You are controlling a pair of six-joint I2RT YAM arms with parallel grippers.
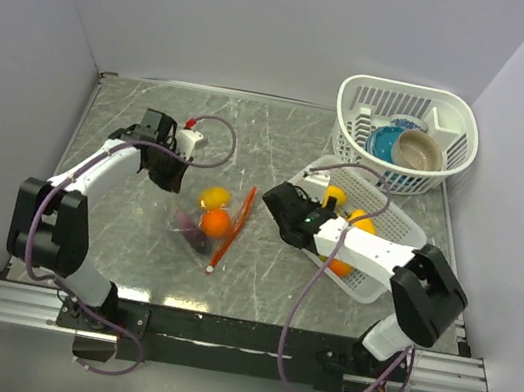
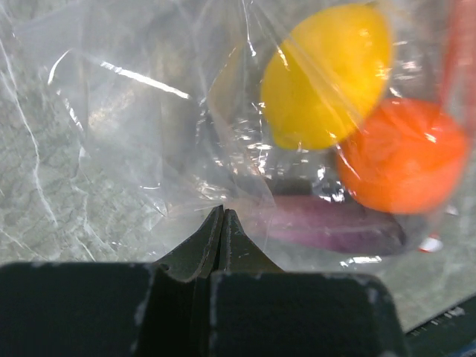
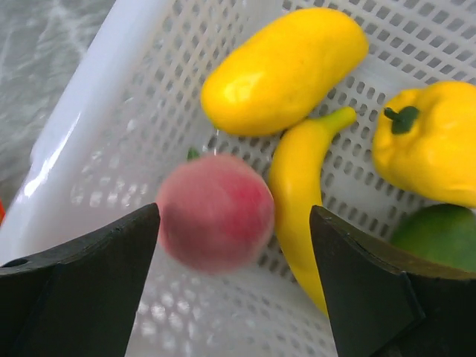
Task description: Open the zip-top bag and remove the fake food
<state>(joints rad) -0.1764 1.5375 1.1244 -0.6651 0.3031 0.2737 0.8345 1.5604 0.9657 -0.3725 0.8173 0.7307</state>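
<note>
My left arm [image 1: 94, 171] and right arm [image 1: 369, 253] wear white shells between chunky black joints, each trailing a looping purple cable [image 1: 232, 145]. The fingers [image 3: 82, 297] are matte black wedges.

Clear bag [image 2: 126, 111], white mesh basket [image 3: 111, 149], pink fruit [image 3: 216, 212]

A robot lab bench is indicated: a marbled table [image 1: 257, 282] is walled by plain white panels [image 1: 272, 25] beyond the left claw [image 1: 166, 177], with a metal rail [image 1: 10, 302] mounted nearer.
</note>
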